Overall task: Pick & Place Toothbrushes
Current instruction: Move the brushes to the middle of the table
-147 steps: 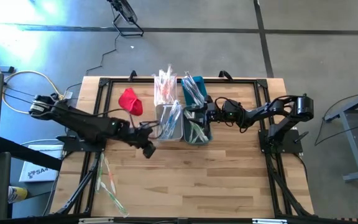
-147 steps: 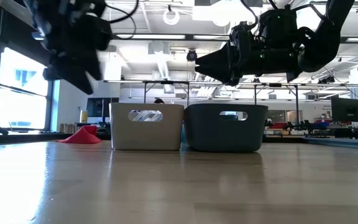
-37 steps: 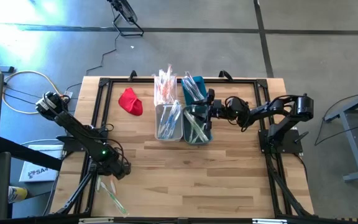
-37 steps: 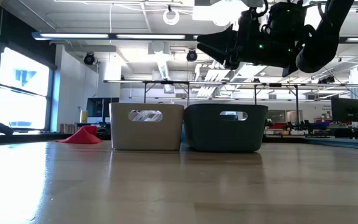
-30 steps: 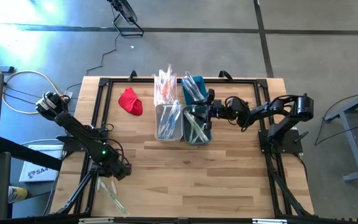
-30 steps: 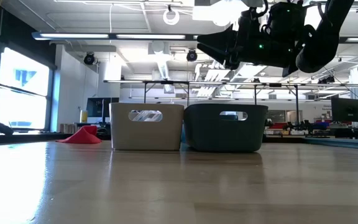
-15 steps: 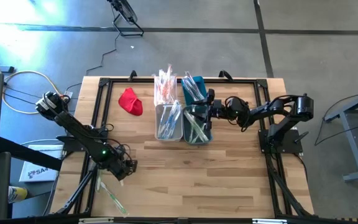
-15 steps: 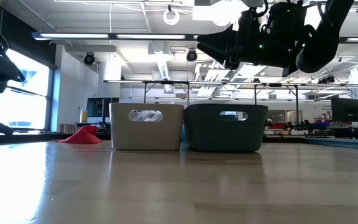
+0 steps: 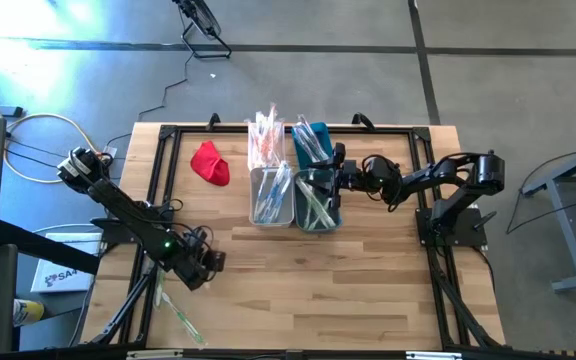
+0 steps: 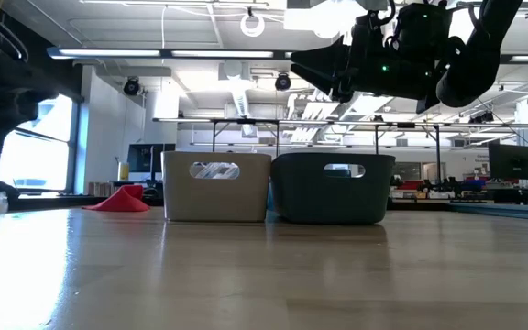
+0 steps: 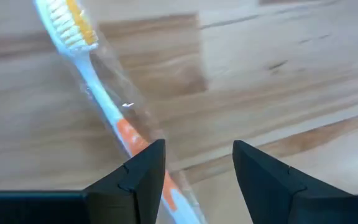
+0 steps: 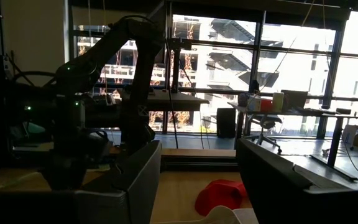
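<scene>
Loose toothbrushes (image 9: 180, 310) in clear wrappers lie near the table's front left edge. My left gripper (image 9: 209, 262) hovers just right of them, low over the wood. In the left wrist view it (image 11: 197, 147) stands open, with a white-and-orange toothbrush (image 11: 104, 106) running past one fingertip (image 11: 151, 158) and nothing between the fingers. More toothbrushes stand in the white bin (image 9: 256, 200) and the teal bin (image 9: 334, 212), and others are piled behind them (image 9: 265, 132). My right gripper (image 9: 334, 180) hangs open above the teal bin, empty (image 12: 197, 158).
A red cloth (image 9: 209, 162) lies left of the bins at the back. In the low view the white bin (image 10: 216, 188) and teal bin (image 10: 334, 190) stand side by side, with the right gripper (image 10: 324, 78) above them. A black frame borders the table edges.
My left gripper has shifted left and down toward the table's front left area, still open. The right arm has risen a little.
</scene>
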`<state>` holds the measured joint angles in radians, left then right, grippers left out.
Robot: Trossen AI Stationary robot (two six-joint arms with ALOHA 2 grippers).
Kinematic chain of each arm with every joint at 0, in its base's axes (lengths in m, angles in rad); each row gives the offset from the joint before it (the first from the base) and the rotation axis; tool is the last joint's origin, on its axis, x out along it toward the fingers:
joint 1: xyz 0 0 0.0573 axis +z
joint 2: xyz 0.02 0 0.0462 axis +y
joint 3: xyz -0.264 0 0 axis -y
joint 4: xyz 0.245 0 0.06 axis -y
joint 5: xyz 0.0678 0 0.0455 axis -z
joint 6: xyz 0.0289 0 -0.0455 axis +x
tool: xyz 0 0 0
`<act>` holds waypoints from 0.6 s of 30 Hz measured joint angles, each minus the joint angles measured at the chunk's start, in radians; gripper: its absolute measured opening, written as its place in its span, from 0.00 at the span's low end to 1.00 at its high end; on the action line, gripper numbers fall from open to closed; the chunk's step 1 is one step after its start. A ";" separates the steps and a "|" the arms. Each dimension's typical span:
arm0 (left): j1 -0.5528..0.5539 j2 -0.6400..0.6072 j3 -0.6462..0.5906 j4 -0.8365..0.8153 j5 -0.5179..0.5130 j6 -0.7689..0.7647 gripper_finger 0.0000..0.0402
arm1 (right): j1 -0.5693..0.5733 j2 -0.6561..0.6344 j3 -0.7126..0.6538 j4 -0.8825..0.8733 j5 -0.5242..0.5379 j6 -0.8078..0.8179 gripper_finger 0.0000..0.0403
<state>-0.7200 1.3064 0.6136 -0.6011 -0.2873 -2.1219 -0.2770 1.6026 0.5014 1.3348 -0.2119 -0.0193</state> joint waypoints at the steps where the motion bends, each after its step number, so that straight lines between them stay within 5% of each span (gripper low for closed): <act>1: 0.000 0.000 0.000 0.007 -0.020 0.003 0.46 | 0.000 0.000 0.000 0.000 0.000 0.000 0.51; 12: 0.001 -0.001 0.000 0.088 -0.175 0.124 0.46 | 0.000 0.000 0.000 0.000 0.000 0.000 0.51; 18: 0.001 -0.046 0.000 0.091 0.078 -0.044 0.46 | 0.000 0.000 0.000 0.000 0.000 0.000 0.51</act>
<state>-0.7193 1.2604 0.6136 -0.5104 -0.2089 -2.1659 -0.2768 1.6024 0.5014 1.3346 -0.2119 -0.0193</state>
